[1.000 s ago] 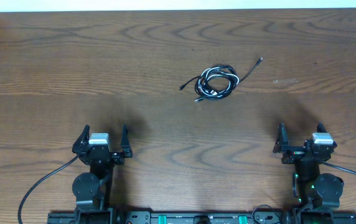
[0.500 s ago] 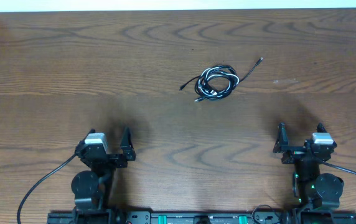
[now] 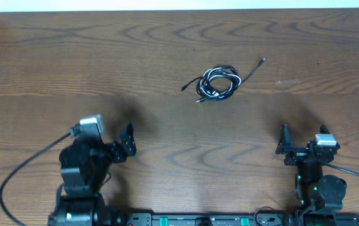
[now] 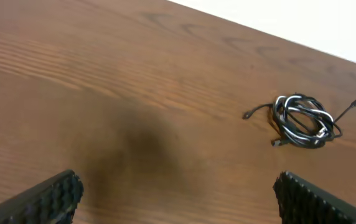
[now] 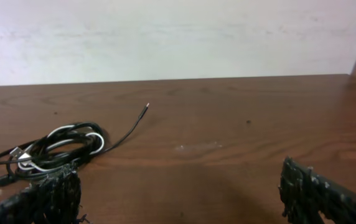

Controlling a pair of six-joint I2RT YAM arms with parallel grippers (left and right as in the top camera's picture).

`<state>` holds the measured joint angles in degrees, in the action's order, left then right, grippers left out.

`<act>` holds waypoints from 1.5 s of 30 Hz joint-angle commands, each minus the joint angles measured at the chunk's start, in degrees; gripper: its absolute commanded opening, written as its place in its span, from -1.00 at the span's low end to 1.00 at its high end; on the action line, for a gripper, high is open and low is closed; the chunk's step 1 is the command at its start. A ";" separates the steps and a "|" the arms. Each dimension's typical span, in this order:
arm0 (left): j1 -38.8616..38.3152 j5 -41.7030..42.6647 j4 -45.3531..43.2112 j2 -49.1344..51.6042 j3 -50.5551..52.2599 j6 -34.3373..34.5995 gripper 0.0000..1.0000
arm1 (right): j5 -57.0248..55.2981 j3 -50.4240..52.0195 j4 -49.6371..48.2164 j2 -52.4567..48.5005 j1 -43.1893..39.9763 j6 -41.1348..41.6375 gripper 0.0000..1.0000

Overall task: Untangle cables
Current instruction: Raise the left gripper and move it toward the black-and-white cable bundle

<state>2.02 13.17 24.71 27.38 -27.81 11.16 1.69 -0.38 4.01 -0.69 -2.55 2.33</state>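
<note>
Only the left arm has moved: it has swung round at the near-left edge of the desk, so its gripper now tilts towards the middle, while the right arm and the bundle lie as they did.

That bundle, a small coil of thin black and white cables (image 3: 218, 83), lies flat on the brown wood-grain desk (image 3: 54, 63), a little right of centre and in the far half, well apart from both arms. One long black tail with a small plug (image 3: 263, 61) runs out towards the far-right corner. A shorter black end pokes out on the left, and another on the near side.

These cords look light, limp and smooth-sheathed, so a tug on one would probably drag the whole coil rather than free it. The long tail is likely the best place to pinch, with the coil's outer loop pinned by the other arm.

The left gripper (image 4: 177, 198) has its jaws spread wide and holds nothing. The right gripper (image 3: 303, 135), at the near-right edge, is equally wide and empty.
</note>
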 commanded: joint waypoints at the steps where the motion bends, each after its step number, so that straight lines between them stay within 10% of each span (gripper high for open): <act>1: -0.24 2.82 -0.35 3.48 -2.16 0.74 0.96 | -0.22 0.07 0.28 0.39 0.35 -0.70 0.99; 32: -0.24 5.68 1.20 9.51 -2.95 7.61 0.96 | -0.22 0.07 0.28 0.39 0.35 -0.70 0.98; 45: -0.24 5.22 17.59 27.39 -22.82 1.95 0.96 | -0.24 0.07 0.28 0.39 0.35 -0.70 0.99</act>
<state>2.02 18.13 40.93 51.88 -45.78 14.85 1.69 -0.38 4.03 -0.69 -2.55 2.33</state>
